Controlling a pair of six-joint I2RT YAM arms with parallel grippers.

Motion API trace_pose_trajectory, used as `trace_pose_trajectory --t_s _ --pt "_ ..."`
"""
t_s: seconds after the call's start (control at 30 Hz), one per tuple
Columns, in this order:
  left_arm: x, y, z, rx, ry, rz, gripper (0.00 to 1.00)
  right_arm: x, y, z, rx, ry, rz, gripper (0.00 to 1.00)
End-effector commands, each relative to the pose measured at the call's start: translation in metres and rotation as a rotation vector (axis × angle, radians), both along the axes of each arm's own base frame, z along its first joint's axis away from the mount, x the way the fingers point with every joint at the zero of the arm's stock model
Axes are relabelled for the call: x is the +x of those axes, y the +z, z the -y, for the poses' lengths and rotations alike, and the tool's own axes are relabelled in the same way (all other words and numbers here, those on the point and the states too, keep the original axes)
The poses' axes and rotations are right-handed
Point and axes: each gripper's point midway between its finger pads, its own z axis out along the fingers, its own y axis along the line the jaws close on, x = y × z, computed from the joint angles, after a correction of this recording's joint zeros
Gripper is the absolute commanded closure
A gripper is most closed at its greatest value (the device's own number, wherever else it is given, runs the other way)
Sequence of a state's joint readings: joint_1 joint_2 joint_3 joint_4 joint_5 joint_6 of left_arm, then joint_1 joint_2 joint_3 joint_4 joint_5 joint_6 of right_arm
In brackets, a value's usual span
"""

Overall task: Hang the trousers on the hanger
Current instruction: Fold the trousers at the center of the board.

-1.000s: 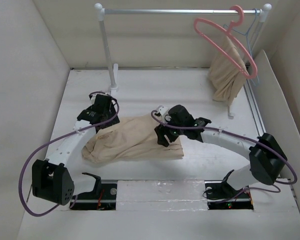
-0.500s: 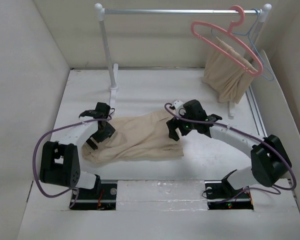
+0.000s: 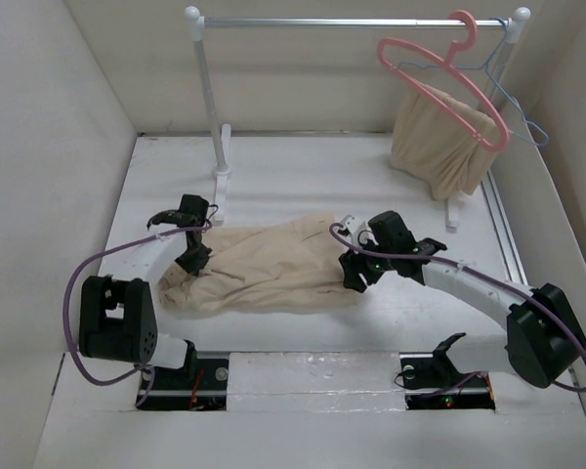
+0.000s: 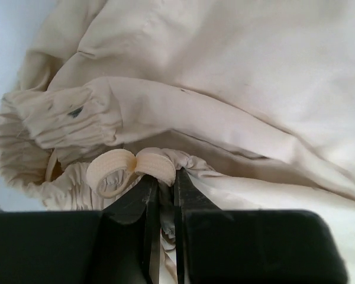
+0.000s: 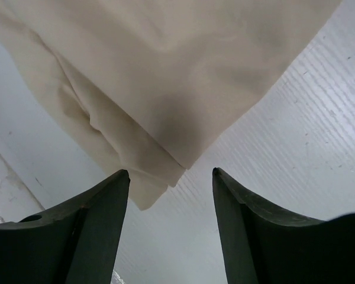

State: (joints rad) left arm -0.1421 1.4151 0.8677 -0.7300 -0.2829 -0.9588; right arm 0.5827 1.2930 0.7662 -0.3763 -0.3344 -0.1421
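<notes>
The beige trousers (image 3: 269, 266) lie crumpled across the middle of the table, with the gathered waist to the left and the leg ends to the right. My left gripper (image 3: 189, 257) is shut on a fold of the waistband (image 4: 165, 155), beside the looped flat drawstring (image 4: 113, 170). My right gripper (image 3: 355, 273) is open just above the table, with the leg hem corner (image 5: 165, 168) between its fingertips (image 5: 121, 180). The pink hanger (image 3: 438, 70) hangs from the rail at the back right, far from both grippers.
A metal rail (image 3: 352, 21) on white posts (image 3: 208, 98) spans the back. A smaller beige cloth (image 3: 438, 147) hangs under the pink hanger, and a thin blue-grey wire hanger (image 3: 520, 115) hangs beside it. White walls enclose the table on three sides.
My left gripper swung down onto the waist end and shut on it. My right gripper slid right to the leg hem and narrowed somewhat. The pink hanger and its cloth swung.
</notes>
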Motion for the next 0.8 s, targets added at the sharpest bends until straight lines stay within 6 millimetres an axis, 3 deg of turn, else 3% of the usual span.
trace_pose_trajectory --t_s 0.0,0.1,0.23,0.4,0.5,0.67,0.7,0.73,0.77 --pt "0.040 0.054 -0.001 0.007 -0.012 0.212 1.00 -0.011 -0.003 -0.005 0.014 0.071 -0.013 0.36" --pt "0.050 0.070 0.001 0.002 -0.038 0.260 1.00 -0.014 -0.011 -0.009 0.016 0.103 -0.045 0.37" --pt "0.060 0.077 -0.009 0.069 -0.044 0.254 1.00 -0.012 -0.014 -0.009 0.017 0.100 -0.043 0.64" --pt "0.075 0.058 -0.011 0.106 -0.073 0.175 1.00 -0.016 -0.032 -0.006 -0.005 0.089 -0.080 1.00" --pt "0.086 0.049 -0.018 0.155 -0.073 0.169 1.00 -0.015 -0.033 -0.002 -0.028 0.058 -0.067 1.00" --pt "0.072 0.002 -0.065 0.224 0.039 -0.012 0.96 -0.018 -0.027 0.001 -0.047 0.039 -0.041 1.00" --pt "0.070 0.001 -0.066 0.232 0.031 -0.026 0.95 -0.017 -0.024 0.001 -0.043 0.035 -0.036 1.00" --pt "0.069 0.003 -0.069 0.248 0.027 -0.029 0.92 -0.019 -0.018 -0.001 -0.035 0.041 -0.016 1.00" --pt "0.072 0.012 -0.069 0.249 0.021 0.009 0.76 -0.020 -0.017 -0.002 -0.042 0.035 -0.013 1.00"
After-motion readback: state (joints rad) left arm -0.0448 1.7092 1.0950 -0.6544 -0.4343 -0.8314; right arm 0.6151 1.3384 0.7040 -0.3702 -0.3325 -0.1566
